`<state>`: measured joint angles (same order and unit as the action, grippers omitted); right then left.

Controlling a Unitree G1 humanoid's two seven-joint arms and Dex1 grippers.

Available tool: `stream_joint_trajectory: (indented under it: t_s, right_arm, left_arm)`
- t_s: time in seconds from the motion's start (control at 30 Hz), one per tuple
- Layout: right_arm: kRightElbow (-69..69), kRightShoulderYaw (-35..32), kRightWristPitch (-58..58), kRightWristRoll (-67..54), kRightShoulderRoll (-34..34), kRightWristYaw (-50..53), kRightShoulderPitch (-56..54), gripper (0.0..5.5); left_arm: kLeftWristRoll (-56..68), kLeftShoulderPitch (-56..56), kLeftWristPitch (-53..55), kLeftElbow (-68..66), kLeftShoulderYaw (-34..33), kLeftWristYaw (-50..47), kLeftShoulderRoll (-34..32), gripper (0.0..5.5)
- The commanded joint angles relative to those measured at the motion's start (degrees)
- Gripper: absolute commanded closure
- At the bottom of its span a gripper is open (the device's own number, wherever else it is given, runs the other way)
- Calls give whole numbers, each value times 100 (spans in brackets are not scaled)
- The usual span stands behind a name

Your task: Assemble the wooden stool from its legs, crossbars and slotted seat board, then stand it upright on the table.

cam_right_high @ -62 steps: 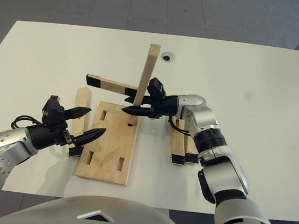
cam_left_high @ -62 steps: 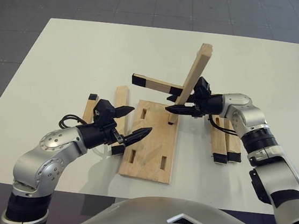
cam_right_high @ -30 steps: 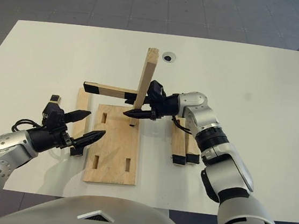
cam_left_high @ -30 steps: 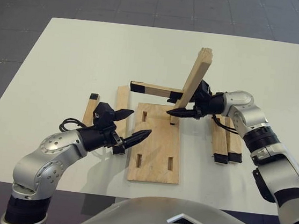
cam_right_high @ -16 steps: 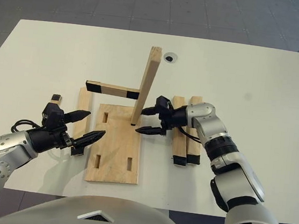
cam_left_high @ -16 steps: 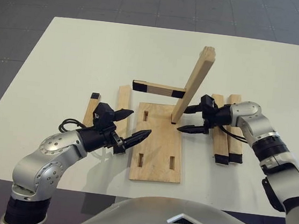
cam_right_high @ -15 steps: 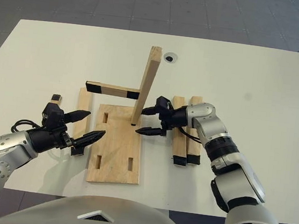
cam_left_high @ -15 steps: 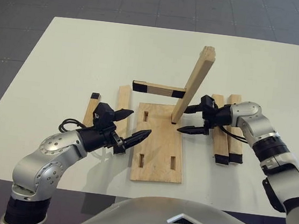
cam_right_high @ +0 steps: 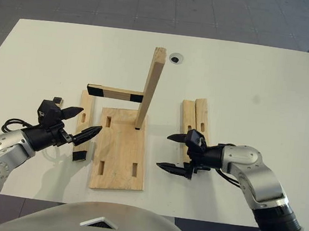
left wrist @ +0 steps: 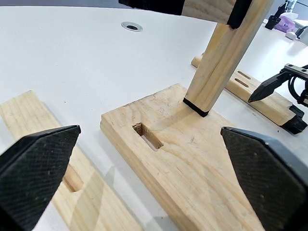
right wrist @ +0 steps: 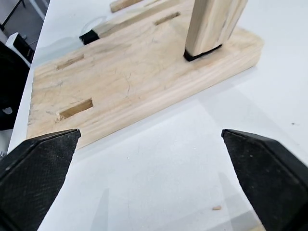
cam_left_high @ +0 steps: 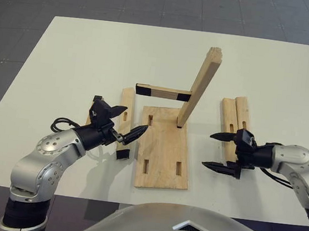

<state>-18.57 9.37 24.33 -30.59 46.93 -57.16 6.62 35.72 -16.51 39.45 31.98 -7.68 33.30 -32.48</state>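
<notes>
Pine seat board [cam_left_high: 162, 150] flat on tabletop [cam_left_high: 83, 51]; one leg [cam_left_high: 198, 87] upright in far-right slot, crossbar [cam_left_high: 162, 92] jutting left. Left claw [cam_left_high: 134, 119] and right claw [cam_left_high: 208, 150] spread, empty. Spare legs [cam_left_high: 231, 130] probably stiff, light; grip mid-length.

- Table [cam_left_high: 72, 56]: plain white.
- Seat board [cam_left_high: 161, 155]: pale wood with fine grain lines and darker slots.
- Upright leg [cam_left_high: 199, 87]: the same pale wood, with a black band at its foot.
- Crossbar [cam_left_high: 162, 92]: pale wood, black at both ends.
- Left end effector [cam_left_high: 134, 119] and right end effector [cam_left_high: 208, 150]: black.
- Floor [cam_left_high: 156, 4]: dark grey tiles.
</notes>
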Motion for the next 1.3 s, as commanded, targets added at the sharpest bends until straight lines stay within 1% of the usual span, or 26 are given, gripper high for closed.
stream_joint_trajectory:
  t_s: [0.03, 0.13, 0.23, 0.3, 0.37, 0.43, 0.53, 0.7, 0.83, 1.0, 1.13, 1.3]
  right_arm:
    - [-757, -895, 85, -392, -451, 833, 405, 2]
    - [-1593, -1737, 176, -620, -962, 1896, 949, 2]
    - [-2344, -2366, 400, -631, -1436, 2906, 1722, 2]
    - [-2710, -2720, 469, -486, -1626, 3269, 2384, 2]
    - [-2996, -3137, 520, -321, -1714, 3384, 3165, 2]
    - [-3140, -3420, 599, -143, -1696, 3412, 3659, 2]
    - [-3129, -3379, 679, 121, -1629, 3355, 4038, 2]
    - [-2628, -3021, 444, 791, -1718, 3329, 4268, 2]
    - [-2012, -2816, 67, 1279, -1719, 3223, 4169, 2]
    - [-1317, -2726, -352, 1528, -1790, 3050, 4032, 2]
    - [-1113, -2548, -529, 1651, -1877, 3008, 3937, 2]
    - [-1164, -2094, -558, 1779, -2079, 3090, 3915, 2]
  left_arm:
    - [-61, -30, -69, 25, -36, -65, 27, 0]
    - [-102, -107, -92, 98, -43, -162, 59, 0]
    - [-204, -187, -120, 212, -66, -360, 98, 0]
    - [-243, -247, -104, 350, -89, -466, 85, 0]
    - [-279, -372, -76, 530, -147, -578, 68, 0]
    - [-277, -523, -53, 670, -225, -674, 104, 0]
    - [-268, -627, -41, 781, -220, -791, 169, 0]
    - [-222, -669, -14, 901, -155, -847, 186, 0]
    - [-194, -732, 2, 989, -179, -886, 216, 0]
    - [-92, -771, 86, 1253, -228, -952, 215, 0]
    - [-42, -779, 138, 1380, -231, -999, 206, 0]
    - [16, -705, 180, 1390, -243, -989, 138, 0]
